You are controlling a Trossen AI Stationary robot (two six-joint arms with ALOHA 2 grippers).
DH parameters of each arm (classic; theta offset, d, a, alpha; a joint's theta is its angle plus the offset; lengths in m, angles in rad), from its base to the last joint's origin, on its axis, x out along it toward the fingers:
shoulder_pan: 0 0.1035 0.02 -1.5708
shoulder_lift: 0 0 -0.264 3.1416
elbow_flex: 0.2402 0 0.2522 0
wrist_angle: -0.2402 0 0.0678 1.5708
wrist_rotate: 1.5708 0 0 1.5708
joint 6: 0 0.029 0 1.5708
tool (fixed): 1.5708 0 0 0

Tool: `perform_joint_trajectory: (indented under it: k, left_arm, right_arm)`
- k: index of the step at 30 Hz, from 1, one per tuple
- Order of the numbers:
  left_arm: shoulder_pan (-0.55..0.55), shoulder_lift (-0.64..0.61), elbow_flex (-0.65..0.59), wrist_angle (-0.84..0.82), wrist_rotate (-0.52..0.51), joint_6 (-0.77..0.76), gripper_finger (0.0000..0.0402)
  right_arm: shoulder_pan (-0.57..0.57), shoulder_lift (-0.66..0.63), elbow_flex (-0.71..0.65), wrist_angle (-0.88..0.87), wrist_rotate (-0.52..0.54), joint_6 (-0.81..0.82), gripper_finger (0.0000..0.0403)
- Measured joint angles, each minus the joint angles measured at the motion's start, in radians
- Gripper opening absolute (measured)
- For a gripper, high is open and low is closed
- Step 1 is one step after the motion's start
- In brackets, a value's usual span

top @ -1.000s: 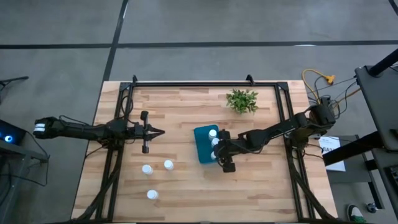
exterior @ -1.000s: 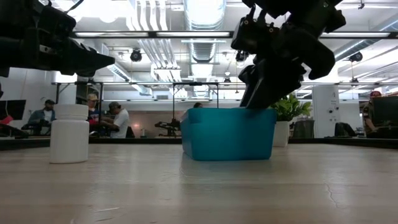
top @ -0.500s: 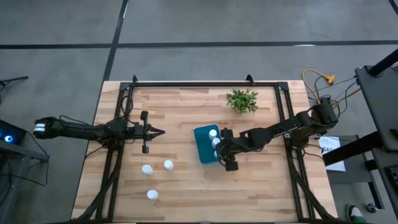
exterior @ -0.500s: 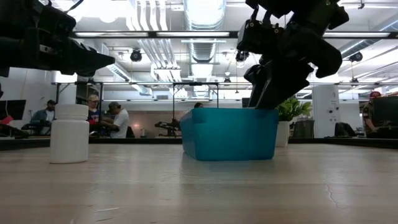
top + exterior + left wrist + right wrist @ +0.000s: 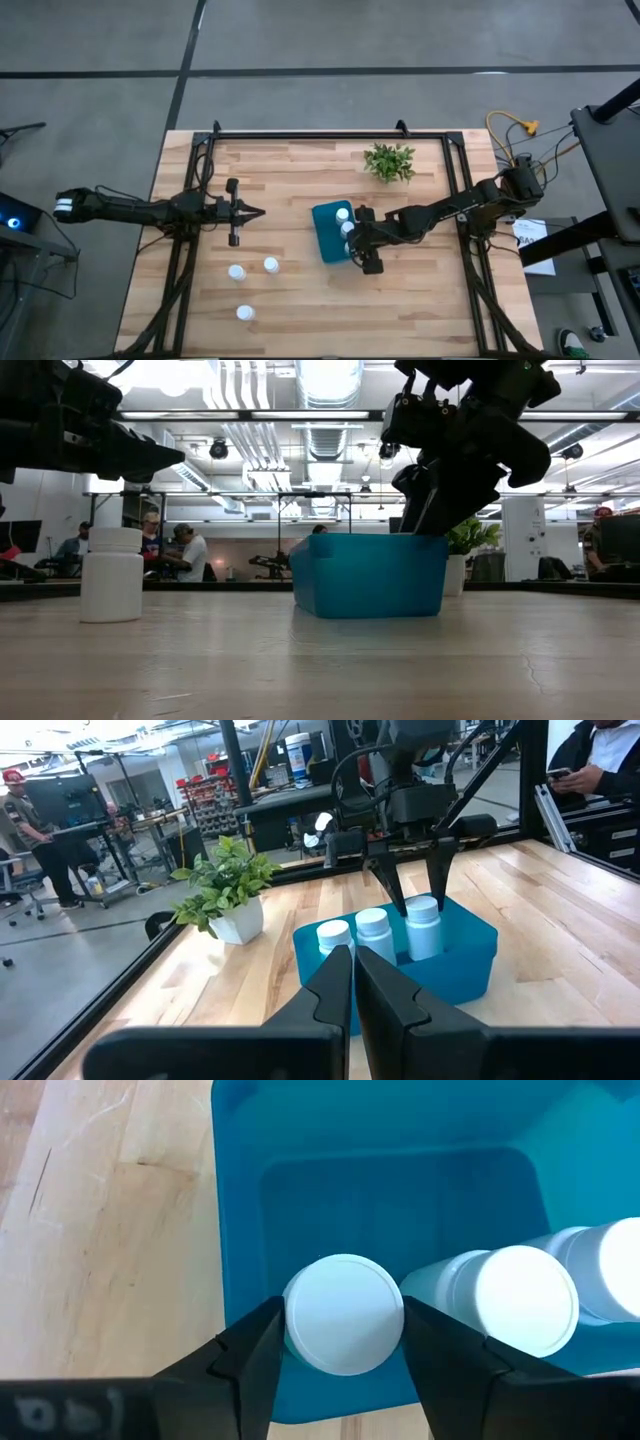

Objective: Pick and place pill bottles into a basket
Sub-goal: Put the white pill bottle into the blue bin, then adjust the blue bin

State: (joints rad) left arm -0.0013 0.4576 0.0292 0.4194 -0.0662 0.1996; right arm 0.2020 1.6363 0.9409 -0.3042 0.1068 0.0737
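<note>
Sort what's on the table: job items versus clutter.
Job:
basket
three pill bottles in the basket
three pill bottles loose on the table
right gripper, straddling the newest bottle

Clutter:
potted plant

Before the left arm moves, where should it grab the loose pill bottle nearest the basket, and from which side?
Grip that pill bottle across its round body just under the cap, coming straight down. It stands upright, apart from its neighbours, so the left gripper has room.
</note>
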Motion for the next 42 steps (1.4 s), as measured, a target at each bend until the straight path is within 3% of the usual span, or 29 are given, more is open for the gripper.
perform_joint_trajectory:
  k: [14,27,42]
  left_arm:
    - [0.000,0.000,0.000,0.000,0.000,0.000,0.0000]
    - [0.000,0.000,0.000,0.000,0.000,0.000,0.0000]
    - [0.000,0.000,0.000,0.000,0.000,0.000,0.0000]
  right_arm:
    - [-0.004,-0.051,0.010,-0.008,0.001,-0.021,0.0187]
    - [-0.003,-0.058,0.099,-0.242,0.033,0.045,0.0187]
    - [-0.004,-0.051,0.069,-0.282,0.085,0.087,0.0187]
